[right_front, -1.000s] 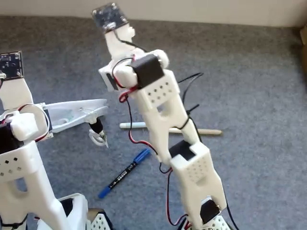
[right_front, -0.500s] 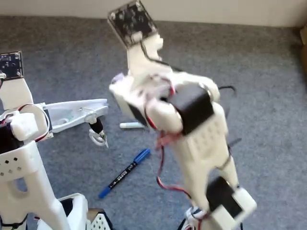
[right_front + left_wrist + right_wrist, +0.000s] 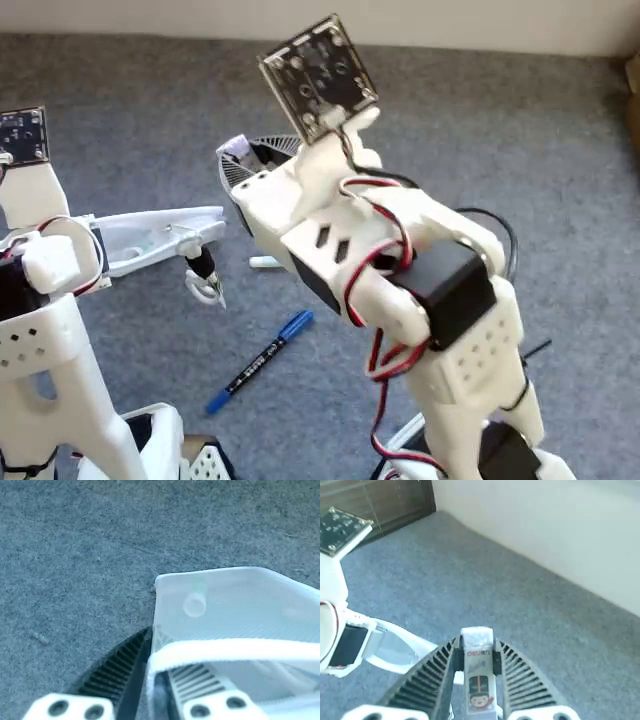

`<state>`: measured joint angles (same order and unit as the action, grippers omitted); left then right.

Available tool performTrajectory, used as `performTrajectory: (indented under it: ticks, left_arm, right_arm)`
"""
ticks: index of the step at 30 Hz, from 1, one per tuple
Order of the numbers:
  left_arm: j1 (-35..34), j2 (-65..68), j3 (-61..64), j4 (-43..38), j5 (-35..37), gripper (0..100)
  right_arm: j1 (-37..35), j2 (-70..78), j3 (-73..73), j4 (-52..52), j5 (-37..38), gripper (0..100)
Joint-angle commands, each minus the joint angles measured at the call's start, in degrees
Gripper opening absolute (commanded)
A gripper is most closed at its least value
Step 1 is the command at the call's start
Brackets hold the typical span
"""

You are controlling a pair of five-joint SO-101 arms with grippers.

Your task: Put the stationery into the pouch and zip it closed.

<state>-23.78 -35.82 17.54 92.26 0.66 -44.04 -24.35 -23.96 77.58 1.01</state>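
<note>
My left gripper [image 3: 152, 647] is shut on the edge of the clear pouch [image 3: 225, 610]. In the high view the pouch [image 3: 150, 235] sticks out sideways above the grey carpet from the left gripper [image 3: 95, 252], its zip pull [image 3: 205, 287] dangling. My right gripper [image 3: 478, 642] is raised high and shut on a small white stationery item [image 3: 479, 672] with a printed label. From above, the right gripper [image 3: 245, 160] hangs beyond the pouch's far end. A blue marker [image 3: 260, 362] lies on the carpet. The tip of a white pen [image 3: 263, 262] shows under the right arm.
The raised right arm [image 3: 400, 290] covers the middle of the carpet in the high view. A pale wall [image 3: 560, 535] runs along the far edge of the carpet. The left arm's base [image 3: 60, 390] stands at the near left.
The right arm has swung up and toward the camera with the white item, hiding most of the white pen and a wooden stick. The left arm and pouch have stayed still.
</note>
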Motion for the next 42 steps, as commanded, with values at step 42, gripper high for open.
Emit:
performTrajectory:
  ticks: [42]
  left_arm:
    - [-0.9, 1.6, 1.2, 0.1, 0.5, 1]
  right_arm:
    - [-14.9, -27.0, 72.1, -97.9, -0.1, 4.1]
